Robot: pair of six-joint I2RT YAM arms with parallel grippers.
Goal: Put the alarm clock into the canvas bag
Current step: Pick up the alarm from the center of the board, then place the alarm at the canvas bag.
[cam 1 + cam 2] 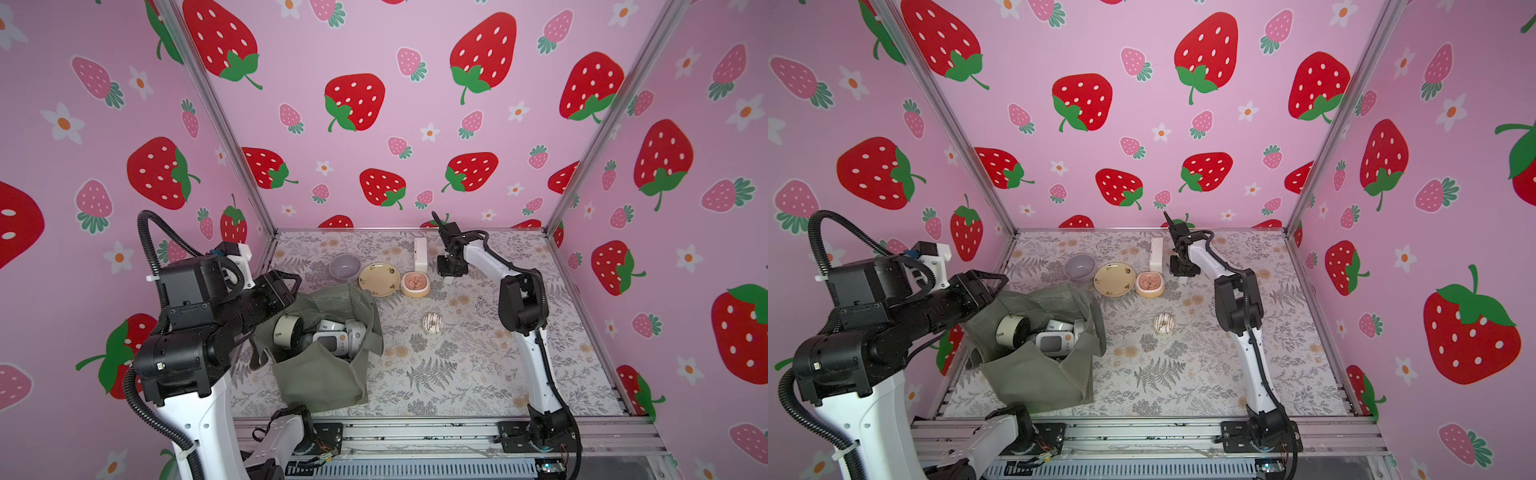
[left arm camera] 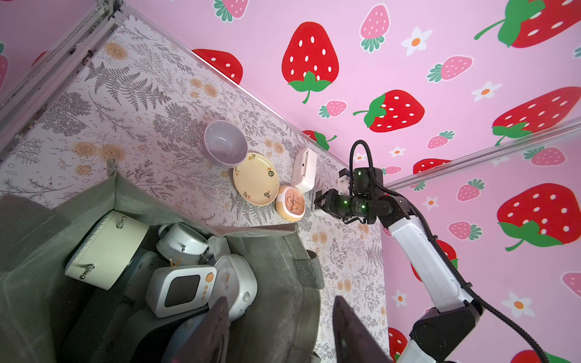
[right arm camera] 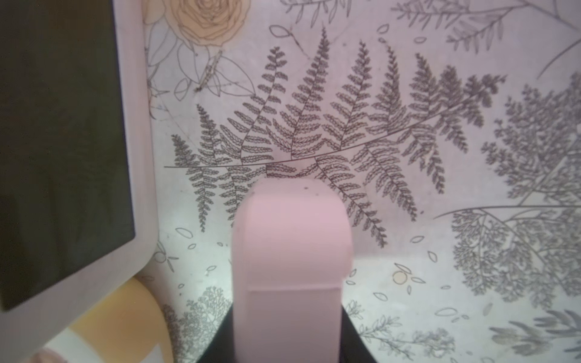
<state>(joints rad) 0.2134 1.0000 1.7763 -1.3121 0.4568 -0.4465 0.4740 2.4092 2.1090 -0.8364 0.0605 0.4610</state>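
R hand (image 1: 449, 277) grips white block (image 3: 290, 251); L hand (image 2: 281, 301) spread, empty, over canvas bag (image 1: 320, 382) rim.

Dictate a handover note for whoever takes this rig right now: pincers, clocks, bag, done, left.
Left pincer: open, at the rim of the soft olive-grey canvas bag.
Right pincer: jaws against a small pale rounded block standing on the floral table, beside the tall white dark-screened clock.
Done: several clocks lie in the bag, among them a cream round clock.
Left: the tall white clock and a peach round-cornered clock sit outside the bag.
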